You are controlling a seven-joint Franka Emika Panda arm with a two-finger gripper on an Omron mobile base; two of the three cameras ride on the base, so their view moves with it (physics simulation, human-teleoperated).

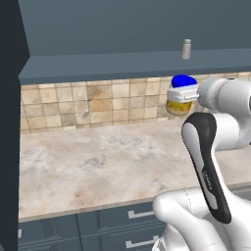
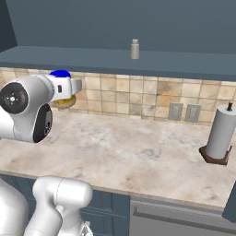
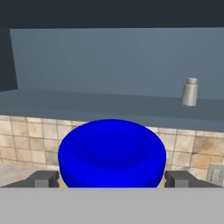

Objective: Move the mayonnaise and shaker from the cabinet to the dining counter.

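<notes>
The mayonnaise (image 1: 179,106), a squat jar with yellowish contents and a bright blue lid (image 3: 112,151), hangs in the air in front of the tan tiles, just below the open cabinet's bottom shelf (image 1: 122,66). My gripper (image 1: 181,95) is shut on it, with a dark fingertip (image 3: 43,178) pressed to each side of the jar. From the right base the jar (image 2: 60,73) shows at the left, beside my wrist. The small grey shaker (image 1: 186,49) (image 2: 134,49) (image 3: 190,92) stands upright on the cabinet shelf, up and to the right of the jar. The dining counter is out of view.
Under the cabinet runs a marble-look counter (image 1: 98,162) backed by tan tiles, with drawers (image 1: 132,230) below. A paper towel roll on a brown stand (image 2: 220,133) stands at its right, near two wall outlets (image 2: 183,112). A dark cabinet side (image 1: 9,122) borders the left.
</notes>
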